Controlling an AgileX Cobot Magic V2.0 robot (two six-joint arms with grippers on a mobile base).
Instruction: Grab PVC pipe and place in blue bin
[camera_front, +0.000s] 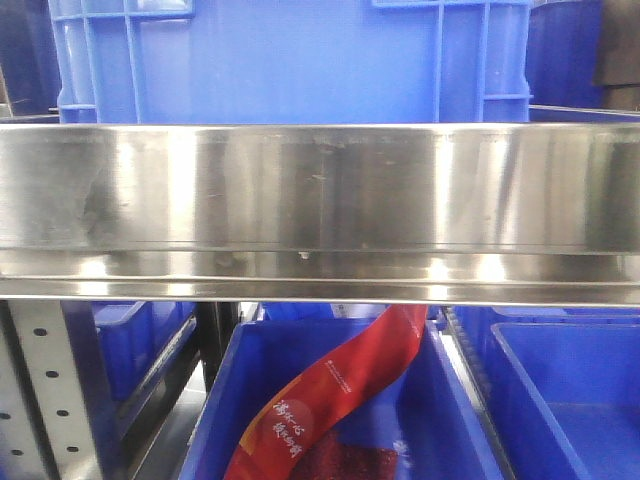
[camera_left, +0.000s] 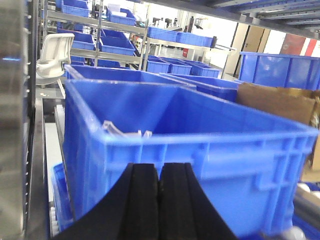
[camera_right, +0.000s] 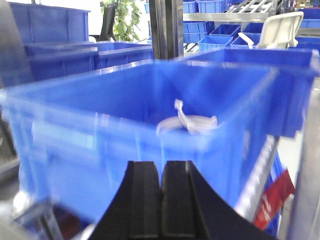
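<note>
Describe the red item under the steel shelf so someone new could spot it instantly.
Below the wide steel shelf in the front view sits an open blue bin. The long red strip with white lettering leans diagonally across it, the only red thing among blue bins.

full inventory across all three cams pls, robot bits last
Large blue plastic bin: 1, blue, on the steel shelf, in front of both wrists.
White plastic pipe clip: 1, white, inside that bin by its near wall.
Stainless steel shelf edge: 1, silver, across the front view.
Red printed bag: 1, red, in a lower blue bin.
White plastic chair: 1, white, behind the bin.
Brown cardboard box: 1, brown, beside the bin.
Left gripper: black, shut.
Right gripper: black, shut.
</note>
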